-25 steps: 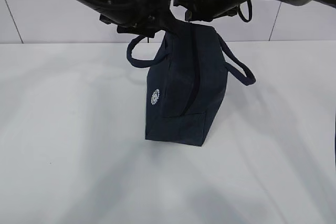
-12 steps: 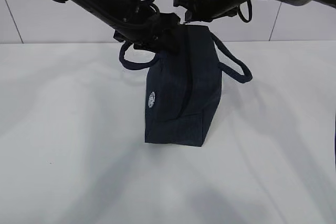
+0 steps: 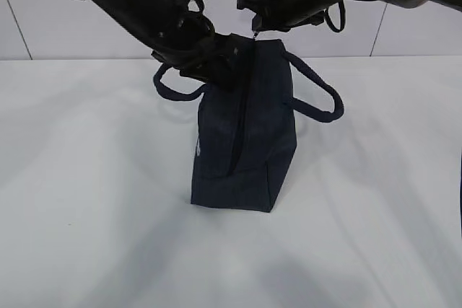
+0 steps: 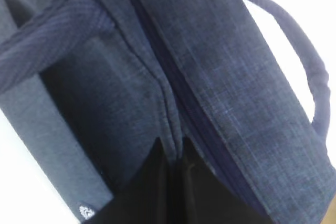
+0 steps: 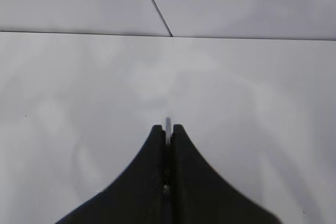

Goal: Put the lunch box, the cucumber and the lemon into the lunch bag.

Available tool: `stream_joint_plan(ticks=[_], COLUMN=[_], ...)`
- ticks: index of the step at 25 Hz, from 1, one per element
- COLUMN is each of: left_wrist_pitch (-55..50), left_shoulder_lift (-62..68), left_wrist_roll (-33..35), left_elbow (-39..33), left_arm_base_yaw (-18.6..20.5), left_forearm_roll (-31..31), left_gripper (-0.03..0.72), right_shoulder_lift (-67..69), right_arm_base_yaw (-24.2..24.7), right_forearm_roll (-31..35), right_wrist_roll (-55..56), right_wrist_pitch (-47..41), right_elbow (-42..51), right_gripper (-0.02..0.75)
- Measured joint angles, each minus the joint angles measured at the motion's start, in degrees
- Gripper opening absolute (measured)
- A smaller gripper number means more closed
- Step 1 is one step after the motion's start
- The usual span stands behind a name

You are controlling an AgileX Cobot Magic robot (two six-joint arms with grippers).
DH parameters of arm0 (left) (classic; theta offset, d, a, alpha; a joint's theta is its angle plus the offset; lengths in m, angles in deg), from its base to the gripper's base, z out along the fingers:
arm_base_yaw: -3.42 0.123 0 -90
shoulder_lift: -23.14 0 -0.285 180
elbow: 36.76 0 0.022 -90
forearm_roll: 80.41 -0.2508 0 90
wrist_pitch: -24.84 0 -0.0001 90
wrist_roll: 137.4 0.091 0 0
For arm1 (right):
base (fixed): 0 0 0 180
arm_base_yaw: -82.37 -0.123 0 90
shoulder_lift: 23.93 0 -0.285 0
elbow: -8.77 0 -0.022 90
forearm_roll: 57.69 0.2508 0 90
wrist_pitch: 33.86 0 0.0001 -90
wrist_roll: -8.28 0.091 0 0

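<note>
Left hand [image 4: 173,153] clamped on lunch bag [image 4: 220,77]

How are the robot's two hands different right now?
The left gripper pinches a fold of the lunch bag fabric; the right gripper pinches a thin silver pull.
The left gripper is pressed right against the bag's top; the right gripper sits just above the bag's top edge.
Both are black, and both are shut.
</note>
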Motion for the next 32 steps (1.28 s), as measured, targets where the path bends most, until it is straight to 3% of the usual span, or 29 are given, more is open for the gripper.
stream_joint_plan(ticks=[32], left_wrist_pitch=[-7.93], left_shoulder_lift=[-2.27], left_wrist_roll=[2.09], left_elbow=[0.0], left_arm_base_yaw=[0.04], left_forearm_roll=[-8.08], left_gripper=[-0.008], right_shoulder_lift=[7.57], right_arm_base_yaw=[-0.11], right_forearm_roll=[1.77], right_wrist_roll=[2.04], right_wrist_pitch=[-1.48], right_elbow=[-0.31], right_gripper=[0.007])
